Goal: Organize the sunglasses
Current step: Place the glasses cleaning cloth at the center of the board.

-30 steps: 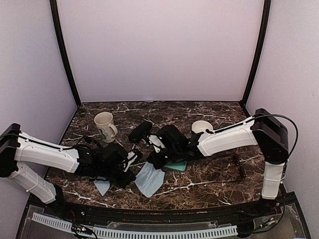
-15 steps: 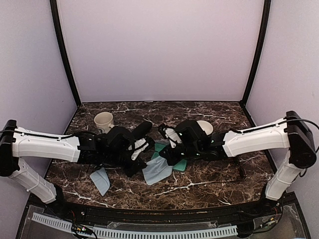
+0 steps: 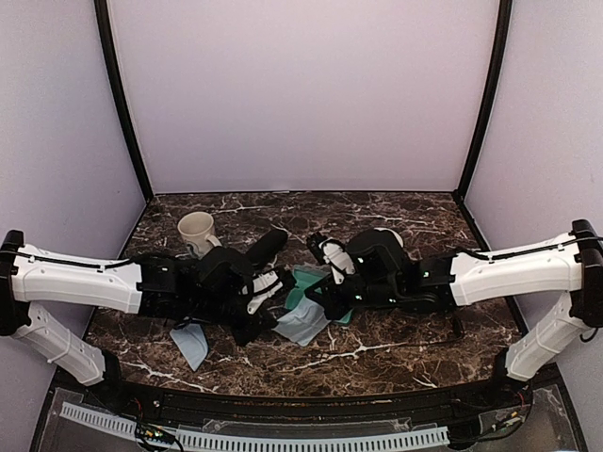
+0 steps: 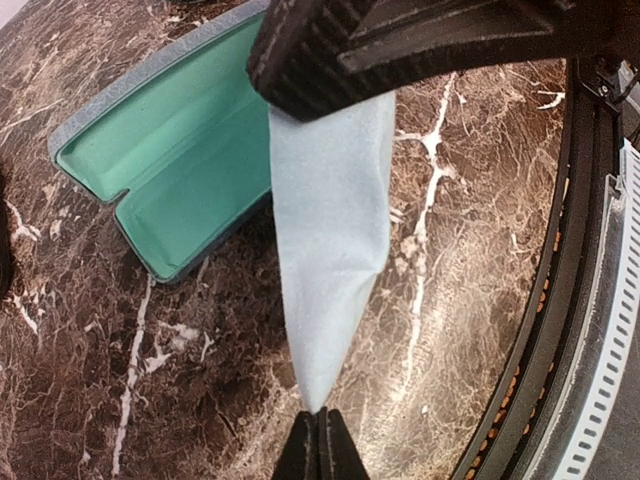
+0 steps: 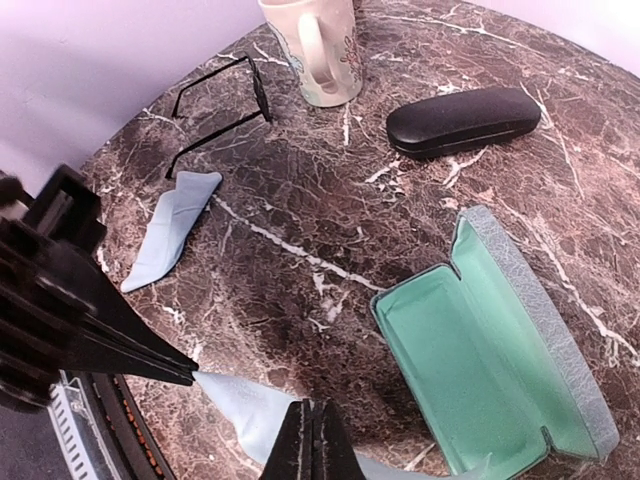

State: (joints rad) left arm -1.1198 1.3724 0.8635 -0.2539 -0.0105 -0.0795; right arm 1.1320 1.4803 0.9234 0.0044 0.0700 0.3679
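Observation:
A light blue cloth (image 3: 301, 325) (image 4: 330, 210) (image 5: 245, 410) is stretched between my two grippers, well above the table. On one corner of it my left gripper (image 3: 271, 323) (image 4: 320, 418) is shut. My right gripper (image 3: 318, 299) (image 5: 313, 408) is shut on its other end. Beside the cloth lies the blue-grey case (image 3: 303, 279) (image 4: 160, 160) (image 5: 500, 360), open, with nothing on its green lining. One pair of sunglasses (image 5: 222, 100) lies unfolded by the mug. Another pair of sunglasses (image 3: 453, 315) lies at the right.
A cream mug (image 3: 196, 229) (image 5: 315, 45) stands at the back left. The shut black case (image 3: 266, 247) (image 5: 462, 120) lies behind my left gripper. A second blue cloth (image 3: 191, 344) (image 5: 168, 228) lies at the front left. A white bowl (image 3: 382, 235) shows behind the right arm.
Both grippers have risen and moved a little to the right and back. The cloth, earlier hanging wide near the front, is now pulled tighter between the grippers and sits closer to the open case.

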